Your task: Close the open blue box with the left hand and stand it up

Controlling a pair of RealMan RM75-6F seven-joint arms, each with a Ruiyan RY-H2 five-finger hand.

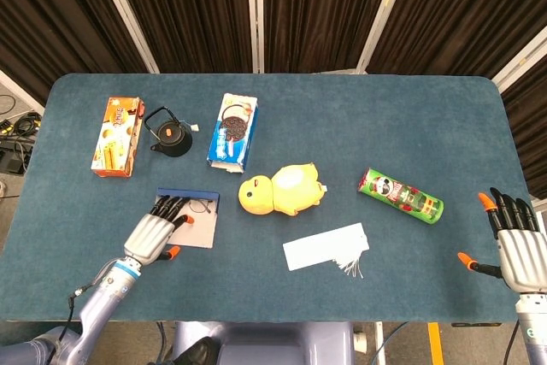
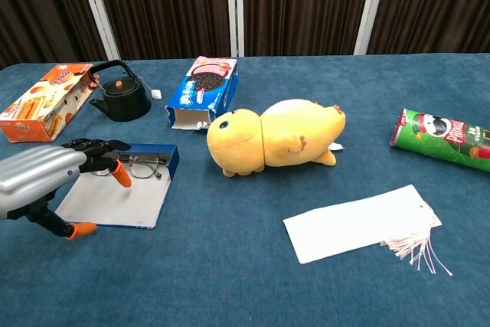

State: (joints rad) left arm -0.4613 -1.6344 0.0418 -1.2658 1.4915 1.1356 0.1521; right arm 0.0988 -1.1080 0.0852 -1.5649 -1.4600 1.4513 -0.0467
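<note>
The left hand (image 2: 46, 178) hovered over the near left part of the open blue box (image 2: 119, 197), its fingers (image 1: 171, 206) apart and holding nothing. The box lay flat left of the middle of the tabletop (image 1: 385, 279), with glasses (image 2: 138, 165) in its far part. At the near right edge, the right hand (image 1: 517, 250) was spread open. A white paper (image 1: 326, 247) lay in the middle. Farther stood a yellow plush (image 1: 282, 189), a green can (image 1: 400, 195) and a kettle (image 1: 168, 134).
</note>
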